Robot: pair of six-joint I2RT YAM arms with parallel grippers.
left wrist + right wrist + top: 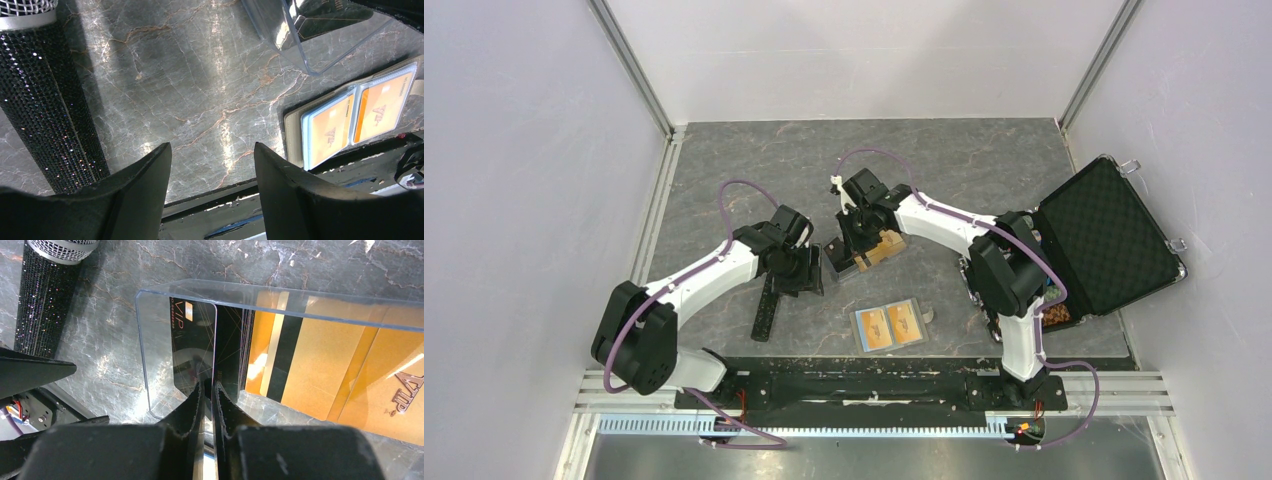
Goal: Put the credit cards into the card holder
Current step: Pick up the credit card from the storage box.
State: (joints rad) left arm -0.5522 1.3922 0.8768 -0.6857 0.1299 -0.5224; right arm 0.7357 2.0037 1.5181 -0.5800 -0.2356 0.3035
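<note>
Card holder [890, 326]: nearest your arm bases, lying open and flat on the table [984, 160], pale blue inside up, well apart from both grippers.
Orange credit cards [382, 107]: two, side by side in the holder's pockets; that part looks done.
Black bar [766, 312]: glittery, flat on the table just beside the left arm; not your concern.
Left gripper [212, 152]: released, jaws wide and empty, hovering over bare table between the bar and the holder.
Right gripper [210, 385]: clenched on the near edge of the black credit card [192, 340], fingertips pinching both faces.
Black credit card: on edge at the clear box [152, 350], beyond the holder, near the table's middle.
Clear box: transparent, with more black and gold cards stacked in it.
Handling: expect a light, thin, stiff card with slick faces; it may pivot in so narrow a pinch. Hold it by a short edge so the opposite edge leads into a pocket. The holder looks soft and light and could slide when you push, so your left gripper could pin it.
Chip case [1109, 235]: farthest, lid up at the right edge.
Hard to make out: you cannot tell whether the card is clear of the box wall, nor where a free pocket lies, since both visible ones are filled. From above, the right gripper covers only part of the card.
</note>
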